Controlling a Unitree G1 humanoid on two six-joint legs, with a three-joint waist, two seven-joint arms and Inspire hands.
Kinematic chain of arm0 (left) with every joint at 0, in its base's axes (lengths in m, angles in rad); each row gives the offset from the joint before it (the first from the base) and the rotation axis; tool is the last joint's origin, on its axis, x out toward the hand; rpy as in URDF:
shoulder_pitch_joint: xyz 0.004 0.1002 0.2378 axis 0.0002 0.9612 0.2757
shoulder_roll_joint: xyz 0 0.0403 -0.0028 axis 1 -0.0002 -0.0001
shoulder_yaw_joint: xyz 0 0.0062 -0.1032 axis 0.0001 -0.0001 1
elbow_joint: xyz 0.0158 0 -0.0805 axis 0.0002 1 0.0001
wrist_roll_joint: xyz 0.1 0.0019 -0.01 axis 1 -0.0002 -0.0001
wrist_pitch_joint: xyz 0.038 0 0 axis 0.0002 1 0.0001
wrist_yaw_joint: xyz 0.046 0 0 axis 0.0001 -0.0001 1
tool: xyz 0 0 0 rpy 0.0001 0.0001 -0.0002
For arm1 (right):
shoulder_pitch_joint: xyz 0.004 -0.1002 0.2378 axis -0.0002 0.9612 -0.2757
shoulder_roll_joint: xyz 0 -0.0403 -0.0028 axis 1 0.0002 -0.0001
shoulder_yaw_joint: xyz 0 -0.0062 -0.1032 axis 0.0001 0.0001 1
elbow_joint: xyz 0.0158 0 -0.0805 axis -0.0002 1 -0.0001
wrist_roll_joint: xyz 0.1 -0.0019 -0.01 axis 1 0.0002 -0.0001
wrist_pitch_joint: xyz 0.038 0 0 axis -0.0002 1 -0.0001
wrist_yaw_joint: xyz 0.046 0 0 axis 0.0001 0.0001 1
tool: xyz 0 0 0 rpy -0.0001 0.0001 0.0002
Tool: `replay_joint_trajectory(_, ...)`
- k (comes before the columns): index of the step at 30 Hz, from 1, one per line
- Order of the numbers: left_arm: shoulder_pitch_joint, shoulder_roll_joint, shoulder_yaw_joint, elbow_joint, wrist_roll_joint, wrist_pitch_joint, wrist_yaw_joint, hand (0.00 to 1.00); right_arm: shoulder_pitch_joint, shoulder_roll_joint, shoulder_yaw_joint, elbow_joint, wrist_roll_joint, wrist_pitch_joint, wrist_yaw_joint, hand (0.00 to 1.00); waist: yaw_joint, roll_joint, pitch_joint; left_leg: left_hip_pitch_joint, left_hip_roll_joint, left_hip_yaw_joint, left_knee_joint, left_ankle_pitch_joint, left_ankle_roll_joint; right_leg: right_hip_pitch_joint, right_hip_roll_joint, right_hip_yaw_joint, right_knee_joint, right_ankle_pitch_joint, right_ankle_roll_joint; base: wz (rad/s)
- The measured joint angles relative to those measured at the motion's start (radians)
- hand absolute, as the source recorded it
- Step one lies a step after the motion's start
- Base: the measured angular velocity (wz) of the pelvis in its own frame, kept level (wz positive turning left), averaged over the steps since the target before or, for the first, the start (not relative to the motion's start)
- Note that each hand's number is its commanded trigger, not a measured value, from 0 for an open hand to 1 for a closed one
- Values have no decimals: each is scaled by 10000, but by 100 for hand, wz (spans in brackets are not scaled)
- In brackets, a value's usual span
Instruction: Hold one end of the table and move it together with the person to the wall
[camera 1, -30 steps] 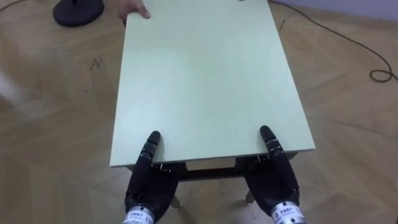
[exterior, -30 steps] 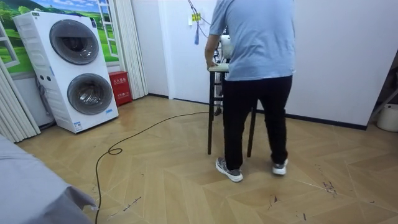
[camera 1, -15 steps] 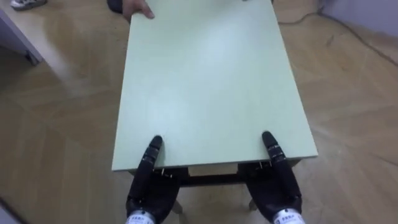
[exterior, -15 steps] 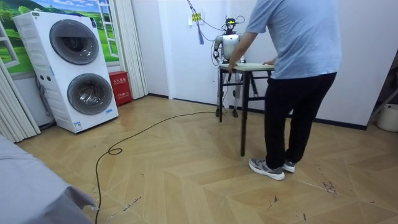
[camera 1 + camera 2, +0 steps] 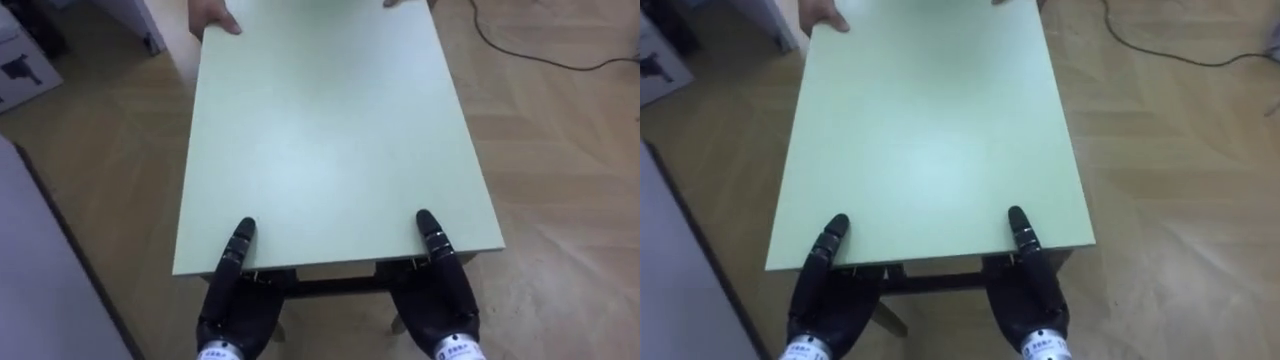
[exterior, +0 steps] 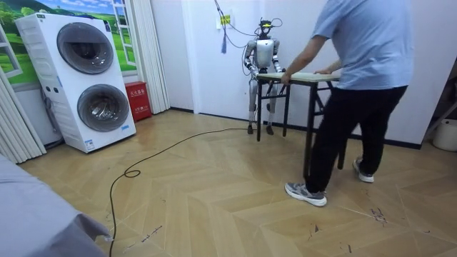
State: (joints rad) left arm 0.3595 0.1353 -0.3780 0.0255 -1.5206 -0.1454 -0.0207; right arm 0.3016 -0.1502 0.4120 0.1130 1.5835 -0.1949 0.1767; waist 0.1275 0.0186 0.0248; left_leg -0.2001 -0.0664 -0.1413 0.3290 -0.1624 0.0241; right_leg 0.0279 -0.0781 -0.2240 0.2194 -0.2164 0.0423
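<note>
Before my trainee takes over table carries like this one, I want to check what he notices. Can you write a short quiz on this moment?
1. True or false: a box stands on the table.
2. Where do the left hand and right hand meet the table? A) its near edge B) its far edge C) its legs
3. Fill in: the table's far end is held by a ____.
Key: 1 false; 2 A; 3 person.

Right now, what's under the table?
A dark frame, the left hand and right hand show under the table at its near edge. Farther in, the table covers everything.
</note>
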Motion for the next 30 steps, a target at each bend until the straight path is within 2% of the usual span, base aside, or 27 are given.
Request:
replay_joint_trajectory(2, 43, -18, 23, -22, 0, -83, -63, 100, -68, -7, 49, -1, -2, -1, 0, 100, 154, 9, -8, -58, -3, -71, 35, 10, -12, 91, 28, -76, 0, 0, 0, 36)
replay_joint_trajectory(4, 90, -10, 41, -122, 38, -84, -83, 100, -79, 3, 74, -2, 1, -10, 94, 100, 161, 34, -26, -244, -44, -259, 162, 49, -37, 117, 54, -450, 8, 0, 0, 53)
replay_joint_trajectory(7, 82, 21, 23, -146, 32, -91, -99, 100, -77, -3, 66, 30, 8, -26, 160, 100, -186, 57, -31, -394, -164, -218, 128, 327, 35, 331, 63, -795, 40, -22, -15, 98)
replay_joint_trajectory(8, 73, 48, -11, -145, 31, -90, -96, 100, -77, 7, 32, 65, 10, -32, 161, 100, -446, 68, -29, -486, -177, 16, 137, 423, 110, 451, 78, -976, 67, -81, -87, 130)
replay_joint_trajectory(9, 72, 81, -48, -139, 19, -88, -96, 100, -75, 12, 10, 71, 7, -30, 161, 100, -726, 61, -26, -604, -134, 521, 153, 516, 216, 467, 80, -1091, 91, -173, -128, 125)
replay_joint_trajectory(10, 70, 78, -36, -135, 19, -86, -96, 100, -76, 21, -20, 70, -4, -19, 164, 100, -807, 62, -25, -677, -102, 846, 164, 564, 283, 494, 82, -1108, 96, -228, -177, 119)
replay_joint_trajectory(12, 2, 35, -9, -122, 19, -69, -86, 100, -79, 31, -95, 56, 4, -8, 173, 100, -1067, 91, -22, -858, 25, 1885, 163, 739, 547, 632, 107, -1028, 45, -441, -181, 104)
replay_joint_trajectory(13, -22, 40, -16, -122, 19, -64, -71, 100, -84, 27, -106, 53, 8, -7, 173, 100, -1050, 100, -17, -877, 24, 1923, 142, 769, 562, 634, 124, -994, 35, -462, -170, 55)
replay_joint_trajectory(15, -14, -22, -6, -117, -75, -69, -34, 100, -178, -53, -103, 48, 1, 109, 87, 100, -730, 205, 25, -898, -43, 1829, 80, 862, 523, 633, 184, -1015, 13, -477, -173, 19)
replay_joint_trajectory(16, -14, -38, -6, -115, -99, -68, -26, 100, -213, -73, -115, 47, -56, 124, 60, 100, -717, 249, 34, -921, -90, 1714, 58, 917, 511, 633, 188, -1124, 12, -475, -175, 37)
replay_joint_trajectory(18, -14, -136, 1, -116, -127, -121, 41, 100, -417, -86, -125, 27, -168, 155, -125, 100, -699, 373, 14, -954, -248, 1540, -314, 1270, 527, 578, 123, -1606, -3, -474, -177, 49)
replay_joint_trajectory(21, -23, -276, 40, -143, -184, -360, 127, 100, -677, -130, -113, 25, -155, 220, -359, 100, -676, 430, -17, -973, -300, 1713, -584, 1503, 667, 574, 64, -1954, 25, -475, -175, 42)
replay_joint_trajectory(26, -23, -335, -160, -165, -276, -653, 166, 100, -838, -127, -72, 16, -188, 207, -501, 100, -540, 419, -23, -949, -344, 1588, -605, 1503, 855, 400, -72, -1787, 544, -488, -153, 21)
replay_joint_trajectory(28, -26, -361, -195, -164, -276, -734, 165, 100, -834, -126, -67, -5, -229, 207, -546, 100, -439, 422, -22, -909, -340, 1493, -605, 1469, 929, 163, -113, -1364, 933, -610, -42, -2)
replay_joint_trajectory(29, -49, -365, -181, -163, -276, -761, 166, 100, -868, -115, -66, -11, -286, 210, -563, 100, -362, 429, -19, -914, -359, 1419, -606, 1447, 964, -202, -71, -720, 831, -795, -55, 0)
replay_joint_trajectory(30, -48, -359, -182, -163, -303, -786, 167, 100, -869, -53, -70, -12, -344, 211, -593, 100, -369, 429, -20, -905, -421, 1405, -598, 1422, 1001, -743, -99, -419, 690, -772, -58, 11)
